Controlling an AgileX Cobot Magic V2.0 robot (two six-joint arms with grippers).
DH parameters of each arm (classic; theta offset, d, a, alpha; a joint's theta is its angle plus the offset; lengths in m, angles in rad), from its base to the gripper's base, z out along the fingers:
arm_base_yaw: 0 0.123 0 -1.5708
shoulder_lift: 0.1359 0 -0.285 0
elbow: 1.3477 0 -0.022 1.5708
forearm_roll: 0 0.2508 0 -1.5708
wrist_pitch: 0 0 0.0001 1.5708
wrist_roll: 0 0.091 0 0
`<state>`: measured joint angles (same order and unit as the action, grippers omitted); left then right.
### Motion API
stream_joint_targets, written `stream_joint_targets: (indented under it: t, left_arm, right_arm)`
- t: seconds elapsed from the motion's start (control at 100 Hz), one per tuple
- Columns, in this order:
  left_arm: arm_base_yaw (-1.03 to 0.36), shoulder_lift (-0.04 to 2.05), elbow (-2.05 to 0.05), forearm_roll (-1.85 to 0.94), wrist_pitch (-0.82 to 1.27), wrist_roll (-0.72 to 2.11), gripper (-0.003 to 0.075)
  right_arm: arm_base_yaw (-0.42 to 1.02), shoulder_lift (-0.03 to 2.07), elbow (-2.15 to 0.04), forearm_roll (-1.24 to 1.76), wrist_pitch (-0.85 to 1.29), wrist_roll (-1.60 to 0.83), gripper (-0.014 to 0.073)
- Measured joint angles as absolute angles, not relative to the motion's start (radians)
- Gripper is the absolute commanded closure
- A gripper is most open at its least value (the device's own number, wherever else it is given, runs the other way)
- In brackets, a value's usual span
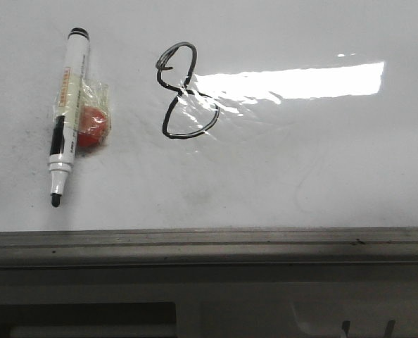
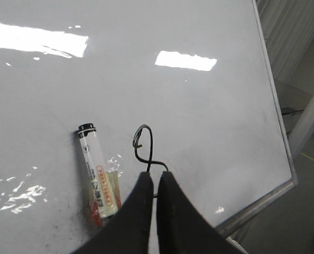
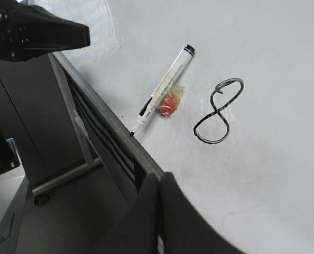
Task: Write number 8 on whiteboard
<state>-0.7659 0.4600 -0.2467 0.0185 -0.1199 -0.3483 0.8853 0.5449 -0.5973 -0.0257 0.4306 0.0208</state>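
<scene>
The number 8 (image 1: 184, 90) is drawn in black on the whiteboard (image 1: 300, 162), left of the middle in the front view. A white marker (image 1: 67, 105) with a black uncapped tip lies flat to its left, a red lump (image 1: 93, 123) taped to it. Neither gripper shows in the front view. My left gripper (image 2: 154, 177) is shut and empty above the board, hiding the lower loop of the 8 (image 2: 150, 145); the marker (image 2: 96, 174) lies beside it. My right gripper (image 3: 159, 180) is shut and empty over the board's edge, apart from the 8 (image 3: 219, 108) and the marker (image 3: 165, 92).
A grey metal edge rail (image 1: 209, 239) runs along the board's near side. Ceiling lights glare on the board (image 1: 300, 81). The right wrist view shows the board's stand with a wheel (image 3: 40, 198) and part of the other arm (image 3: 35, 32).
</scene>
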Motion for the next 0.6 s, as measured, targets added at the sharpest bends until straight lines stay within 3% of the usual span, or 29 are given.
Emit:
stream_joint_targets:
  t: [0.3,0.6]
  left_arm:
    - [-0.766,0.285,-0.184,0.039,0.000,-0.348,0.0741]
    - [-0.766,0.277,-0.184,0.039,0.000,-0.348,0.0741]
  right_arm:
    - [0.885,0.181,-0.415,-0.028,0.428,0.021,0.0657]
    - [0.885,0.115,-0.395,-0.028,0.444,0.021,0.0657]
